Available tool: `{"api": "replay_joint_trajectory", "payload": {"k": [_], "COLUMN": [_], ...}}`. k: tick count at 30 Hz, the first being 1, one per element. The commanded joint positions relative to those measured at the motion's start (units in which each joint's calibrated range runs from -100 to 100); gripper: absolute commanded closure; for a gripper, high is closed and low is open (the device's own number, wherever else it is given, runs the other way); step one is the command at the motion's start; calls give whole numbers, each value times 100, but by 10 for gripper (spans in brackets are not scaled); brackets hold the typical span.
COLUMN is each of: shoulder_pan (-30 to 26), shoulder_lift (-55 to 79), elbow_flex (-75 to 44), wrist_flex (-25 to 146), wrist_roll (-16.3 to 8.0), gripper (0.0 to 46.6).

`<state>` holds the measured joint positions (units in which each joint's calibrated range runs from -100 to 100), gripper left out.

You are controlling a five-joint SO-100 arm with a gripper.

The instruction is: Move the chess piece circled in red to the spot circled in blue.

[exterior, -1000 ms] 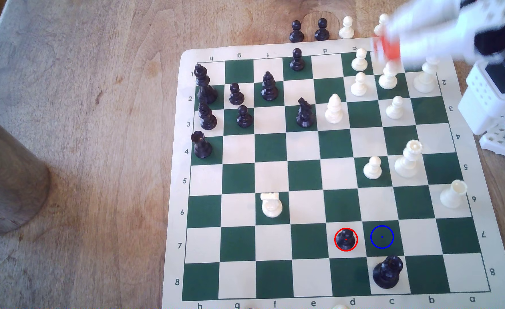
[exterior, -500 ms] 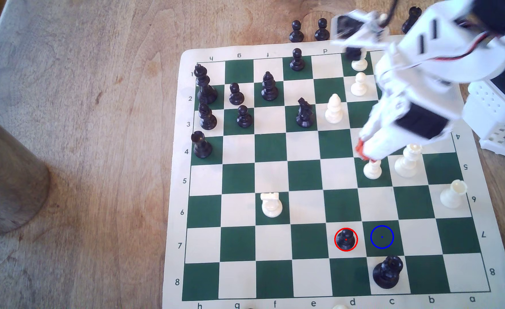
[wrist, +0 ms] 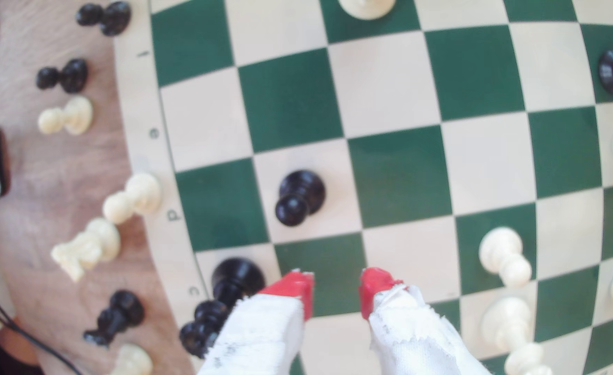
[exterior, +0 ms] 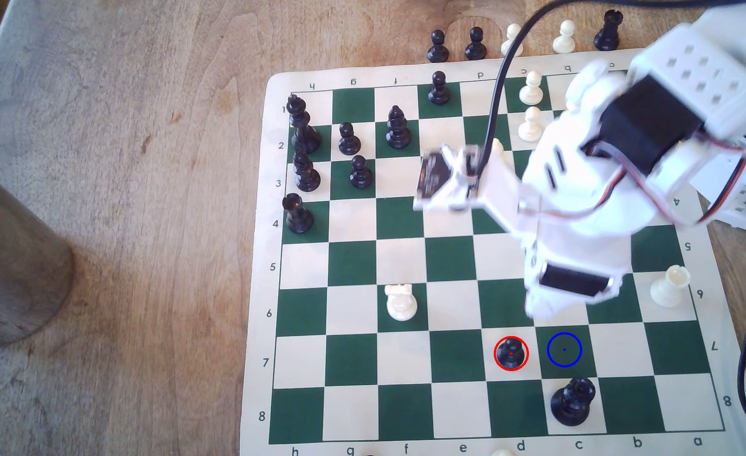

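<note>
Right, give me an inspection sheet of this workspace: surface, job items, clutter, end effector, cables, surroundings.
Surface: green and cream vinyl chessboard mat lying on a wooden table.
Job items: small glossy black pawn upright inside the red ring on a cream square; blue-ringed dark green square beside it, on the exterior view's right, unoccupied.
Clutter: tall black crown-topped piece on the square next to the blue-ringed one, toward the board's near edge; white knight mid-board; captured pawns off the mat's far edge.
End effector: red-tipped end effector open, holding nothing, over the board short of the pawn.
Cables: black cable running across the far squares to the wrist camera.
Surroundings: wooden cylinder at the exterior view's left.
</note>
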<state>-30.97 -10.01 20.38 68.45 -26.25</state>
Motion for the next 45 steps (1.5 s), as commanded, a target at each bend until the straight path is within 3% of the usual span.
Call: {"api": "replay_joint_trajectory", "payload": {"k": [1,8,18,22,35,38,45], "shoulder_pan": [-90,-59,51,12,-20,-43,-98], "shoulder_lift": [93,568,1069,1197,1358,1366,1366], "elbow_flex": [-424,-488,-678,-805,-823,-814,-823], "wrist_flex": [-284,-645,-1087,-1046,-940,-825,-776], "wrist_roll": [-49,-59,-83,-112,-107,-73,-49], "gripper": [304,294,376,386,353,327,350]}}
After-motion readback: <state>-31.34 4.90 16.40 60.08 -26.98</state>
